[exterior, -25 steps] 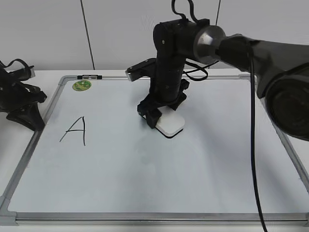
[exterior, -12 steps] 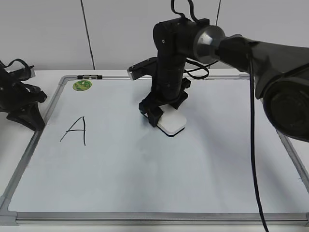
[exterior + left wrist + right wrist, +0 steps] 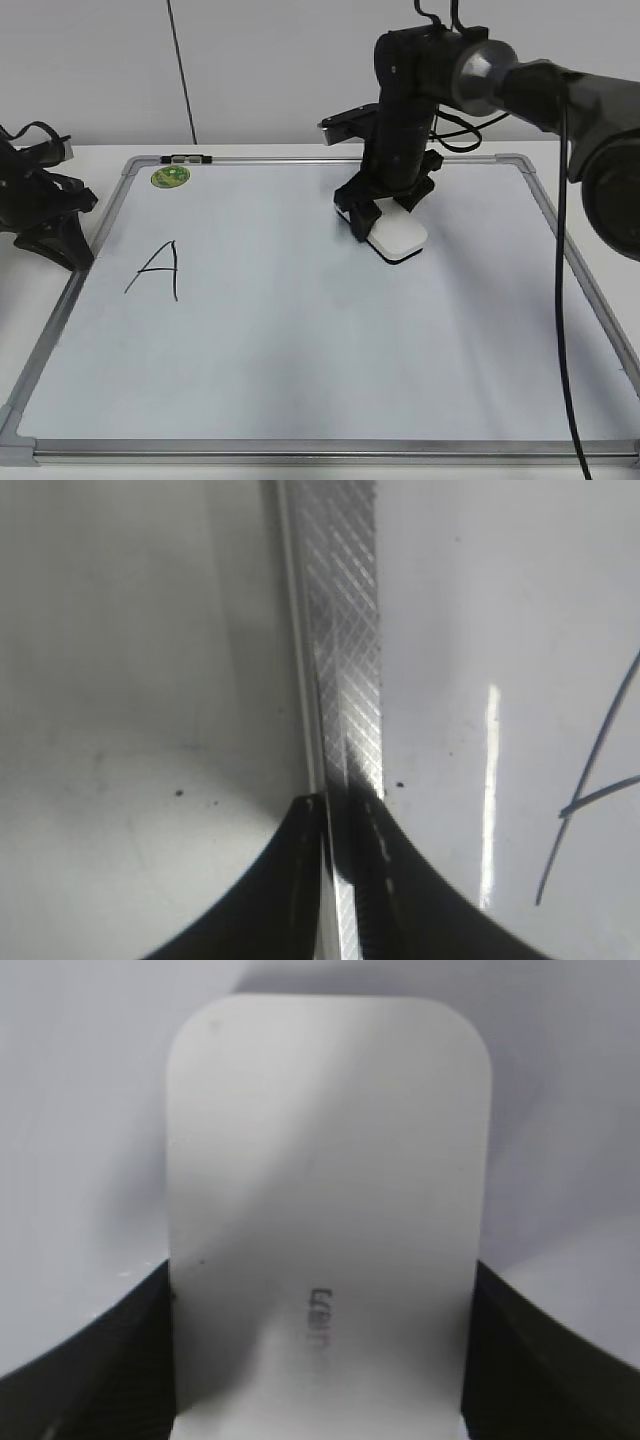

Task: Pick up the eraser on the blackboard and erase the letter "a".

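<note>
The white eraser (image 3: 400,239) is gripped by my right gripper (image 3: 383,226) and rests on or just above the blackboard (image 3: 300,350), right of its middle. In the right wrist view the eraser (image 3: 320,1160) fills the space between the two black fingers of the right gripper (image 3: 320,1360), grey print facing up. My left gripper (image 3: 55,240) is at the board's left edge; its jaws (image 3: 345,820) close on the silver frame (image 3: 345,630). No small "a" shows; only a capital "A" (image 3: 155,270) is on the board.
A round green sticker (image 3: 169,177) and a small dark clip (image 3: 186,158) sit at the board's far left corner. Strokes of the capital "A" (image 3: 590,790) show in the left wrist view. A white table (image 3: 60,160) and wall surround the board.
My right gripper has slid the eraser to the right and slightly farther back across the board. The left arm has not moved.
</note>
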Motion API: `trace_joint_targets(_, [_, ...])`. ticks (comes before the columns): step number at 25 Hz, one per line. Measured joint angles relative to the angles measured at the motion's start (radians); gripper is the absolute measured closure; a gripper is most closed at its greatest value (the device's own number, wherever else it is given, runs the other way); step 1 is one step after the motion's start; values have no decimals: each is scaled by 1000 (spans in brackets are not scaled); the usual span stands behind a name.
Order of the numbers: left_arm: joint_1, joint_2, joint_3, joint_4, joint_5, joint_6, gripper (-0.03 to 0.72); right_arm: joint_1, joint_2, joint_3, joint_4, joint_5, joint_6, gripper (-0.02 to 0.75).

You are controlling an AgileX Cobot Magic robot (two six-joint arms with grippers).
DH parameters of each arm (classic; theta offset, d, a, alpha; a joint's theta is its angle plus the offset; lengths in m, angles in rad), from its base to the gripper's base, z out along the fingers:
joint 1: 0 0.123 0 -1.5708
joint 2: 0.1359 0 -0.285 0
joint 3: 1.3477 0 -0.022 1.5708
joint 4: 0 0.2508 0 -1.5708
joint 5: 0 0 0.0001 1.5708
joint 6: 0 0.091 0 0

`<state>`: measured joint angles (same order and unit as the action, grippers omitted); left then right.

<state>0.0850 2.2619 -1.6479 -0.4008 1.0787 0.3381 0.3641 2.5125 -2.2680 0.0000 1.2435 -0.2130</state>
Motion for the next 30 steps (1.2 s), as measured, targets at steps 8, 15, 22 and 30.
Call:
trace_joint_targets(8, [0,0,0,0,0,0,629,-40,-14,1,0,-1,10,202])
trace_joint_targets(15, [0,0,0,0,0,0,629,-45,-170,14,0,-1,26,202])
trace_joint_targets(22, [0,0,0,0,0,0,629,-63,-353,264,-20,-1,101,202])
trace_joint_targets(30, [0,0,0,0,-2,0,628,-235,-510,667,-13,-36,146,203])
